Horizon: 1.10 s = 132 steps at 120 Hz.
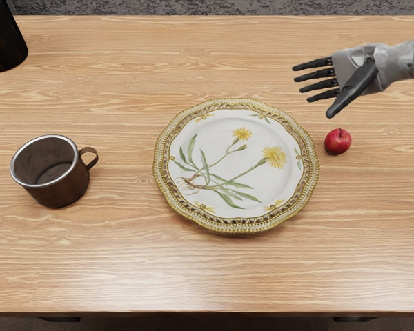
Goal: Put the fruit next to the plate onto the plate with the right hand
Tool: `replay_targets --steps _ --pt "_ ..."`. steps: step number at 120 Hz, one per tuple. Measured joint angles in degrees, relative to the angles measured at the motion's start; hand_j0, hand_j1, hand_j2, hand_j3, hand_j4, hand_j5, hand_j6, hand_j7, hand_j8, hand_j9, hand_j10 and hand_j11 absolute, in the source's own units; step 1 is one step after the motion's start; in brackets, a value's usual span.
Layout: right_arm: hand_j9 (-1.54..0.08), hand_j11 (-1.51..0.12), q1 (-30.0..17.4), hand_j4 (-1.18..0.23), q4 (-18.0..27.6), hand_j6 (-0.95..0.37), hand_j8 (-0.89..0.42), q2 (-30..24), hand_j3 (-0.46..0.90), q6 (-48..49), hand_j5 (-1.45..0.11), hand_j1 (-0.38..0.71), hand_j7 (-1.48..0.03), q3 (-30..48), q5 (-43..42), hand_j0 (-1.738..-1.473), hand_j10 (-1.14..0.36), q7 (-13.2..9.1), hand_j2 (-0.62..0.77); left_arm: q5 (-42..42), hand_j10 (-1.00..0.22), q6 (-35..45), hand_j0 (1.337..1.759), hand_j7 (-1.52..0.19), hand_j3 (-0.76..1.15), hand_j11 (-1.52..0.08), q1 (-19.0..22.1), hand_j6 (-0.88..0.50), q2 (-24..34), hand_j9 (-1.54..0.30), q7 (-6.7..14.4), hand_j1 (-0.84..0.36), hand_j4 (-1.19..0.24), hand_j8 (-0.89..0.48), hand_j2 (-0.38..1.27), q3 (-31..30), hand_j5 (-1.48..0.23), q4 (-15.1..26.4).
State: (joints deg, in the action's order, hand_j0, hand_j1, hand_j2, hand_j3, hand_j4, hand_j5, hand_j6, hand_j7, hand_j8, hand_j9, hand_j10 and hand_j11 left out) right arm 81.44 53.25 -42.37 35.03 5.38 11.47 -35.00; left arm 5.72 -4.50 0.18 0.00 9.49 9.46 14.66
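A small red apple [338, 141] lies on the wooden table just right of the plate [172, 131], a white plate with yellow flowers and a gold patterned rim. My right hand [329, 81] comes in from the right edge and hovers above and behind the apple, apart from it. Its dark fingers [313, 66] are spread and point left, holding nothing. The left arm does not show.
A dark metal mug [50, 169] with a handle stands at the left. A black object [3, 34] sits at the far left corner. The table's front edge [207, 312] runs along the bottom.
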Motion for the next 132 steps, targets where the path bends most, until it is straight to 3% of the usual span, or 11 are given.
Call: replay_targets --steps 15,24,35,49,60,86,132 --pt "-0.02 -0.02 -0.67 -0.02 -0.17 -0.02 -0.02 0.16 0.0 0.0 -0.02 -0.33 -0.02 0.28 -1.28 -1.658 -0.02 0.0 0.0 0.0 -0.01 -0.01 1.658 -0.01 0.0 -0.01 0.0 -0.01 0.0 -0.01 0.0 0.34 -0.01 -0.01 0.0 0.0 -0.01 -0.01" --pt "-0.02 -0.02 0.63 -0.02 4.41 -0.02 -0.02 0.27 0.0 -0.92 -0.02 -0.33 -0.02 -0.05 -11.23 -1.658 -0.02 0.0 0.0 0.0 -0.01 -0.02 1.658 -0.01 0.0 -0.01 0.0 -0.01 0.0 -0.01 0.0 0.34 -0.01 -0.01 0.0 -0.01 -0.01 -0.01" --pt "-0.02 -0.02 4.56 -0.02 9.19 -0.02 -0.02 0.47 0.0 -13.39 -0.02 -0.33 -0.02 -7.51 -23.43 -1.658 -0.02 0.0 0.0 0.0 -0.01 -0.01 1.658 -0.01 0.0 -0.01 0.0 -0.01 0.0 -0.01 0.0 0.34 -0.01 -0.01 0.0 0.0 -0.01 0.01" --pt "-0.03 -0.02 7.97 -0.02 10.96 -0.02 -0.02 3.03 0.0 -29.2 -0.03 -0.33 -0.03 -20.14 -31.0 -1.658 -0.02 0.0 0.0 0.0 -0.01 -0.01 1.658 -0.01 0.0 -0.01 0.0 -0.01 0.0 -0.01 0.0 0.34 -0.01 -0.01 0.0 -0.01 -0.01 0.0" --pt "-0.05 -0.05 6.51 -0.04 8.63 -0.04 -0.04 6.07 0.0 -34.32 -0.05 -0.3 -0.05 -24.1 -33.51 -1.658 -0.04 0.0 -0.01 0.0 -0.01 -0.02 1.658 -0.01 0.0 -0.01 0.0 -0.01 0.0 -0.01 0.0 0.34 -0.01 -0.01 0.0 -0.02 -0.01 -0.02" --pt "-0.17 -0.17 1.81 -0.14 -0.38 -0.14 -0.14 16.52 0.0 -37.58 -0.17 -0.19 -0.17 -25.11 -35.29 -1.658 -0.14 0.0 -0.03 0.0 -0.01 -0.01 1.658 -0.01 0.0 -0.01 0.0 -0.01 0.0 -0.01 0.0 0.34 -0.01 -0.01 0.0 0.0 -0.01 0.0" --pt "-0.25 -0.25 -2.27 -0.19 -6.81 -0.19 -0.19 22.27 0.0 -39.06 -0.25 -0.12 -0.25 -25.22 -35.51 -1.658 -0.19 0.0 -0.04 0.0 -0.01 0.0 1.658 -0.01 0.0 -0.01 0.0 -0.01 0.0 -0.01 0.0 0.34 -0.01 -0.01 0.0 0.0 -0.01 -0.01"
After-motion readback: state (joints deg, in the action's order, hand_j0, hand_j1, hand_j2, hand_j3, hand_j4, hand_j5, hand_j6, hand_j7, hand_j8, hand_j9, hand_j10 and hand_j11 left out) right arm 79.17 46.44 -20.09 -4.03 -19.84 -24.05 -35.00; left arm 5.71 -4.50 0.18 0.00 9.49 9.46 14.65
